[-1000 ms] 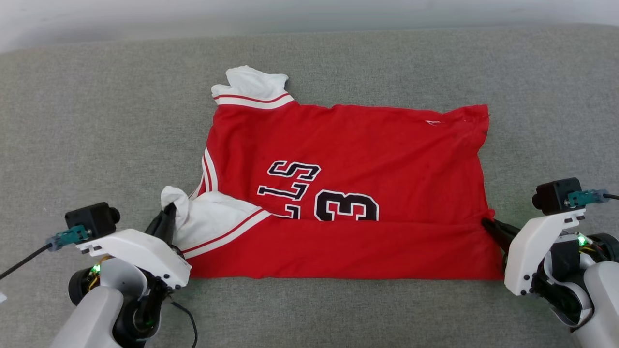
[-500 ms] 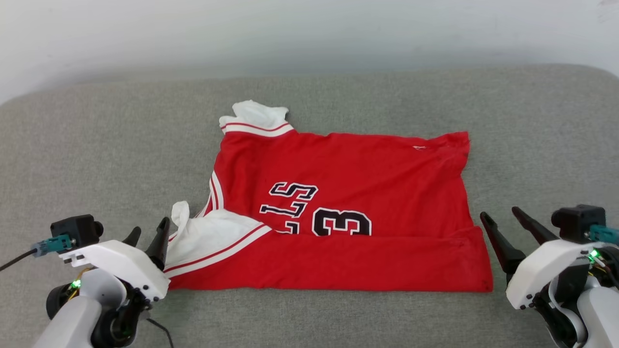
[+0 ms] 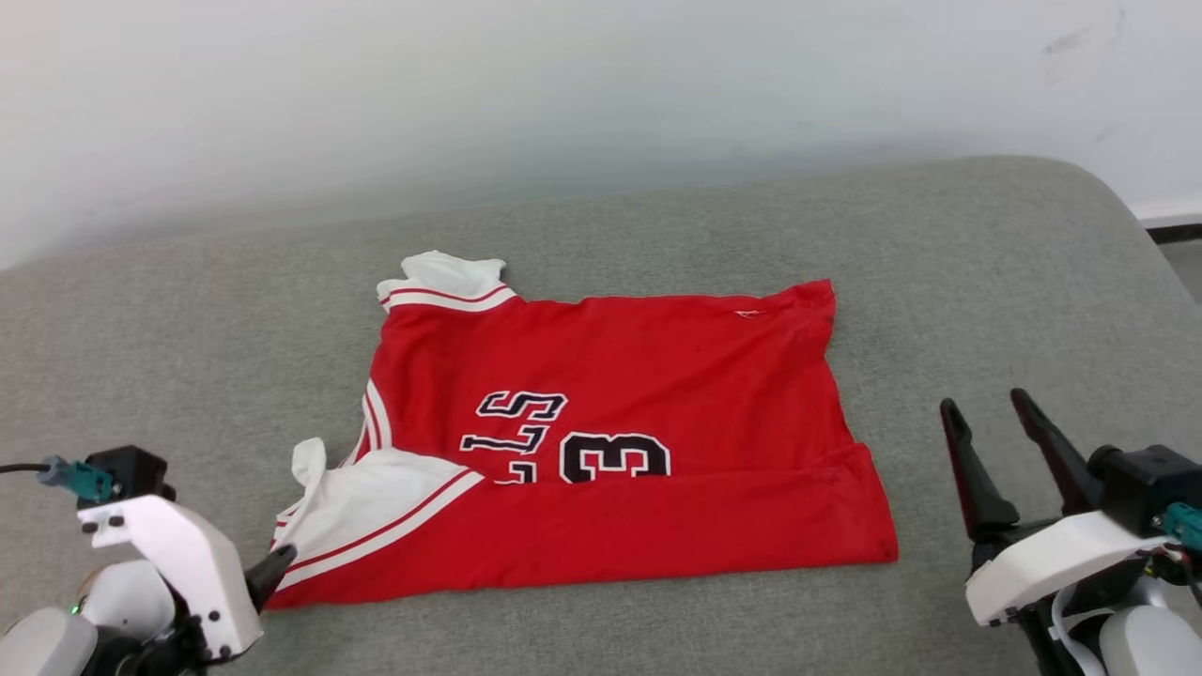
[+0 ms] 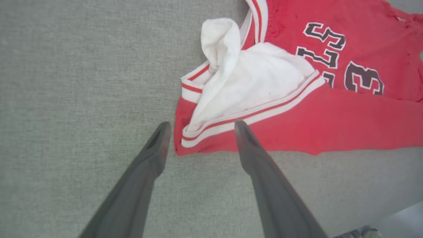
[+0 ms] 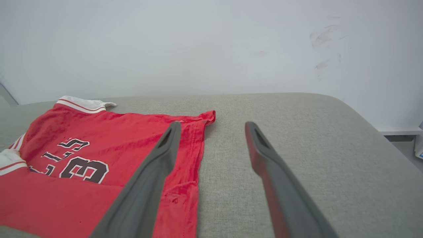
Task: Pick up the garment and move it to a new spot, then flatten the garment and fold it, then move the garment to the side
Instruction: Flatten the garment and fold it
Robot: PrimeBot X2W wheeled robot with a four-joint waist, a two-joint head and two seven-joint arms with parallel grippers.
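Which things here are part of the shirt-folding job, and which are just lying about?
Part of the job:
garment, its near edge folded over
left gripper, open, at the garment's left end
right gripper, open, off the garment's right end

Just there:
grey cushion under the garment
white wall behind

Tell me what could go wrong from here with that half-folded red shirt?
1. The white sleeve lies bunched on the garment near the left hand; another fold might trap that lump.
2. The left hand's open fingers flank the garment's corner; a careless move could snag it and undo the fold.
3. The right hand stands open beside the garment; a grab from there might miss the edge.
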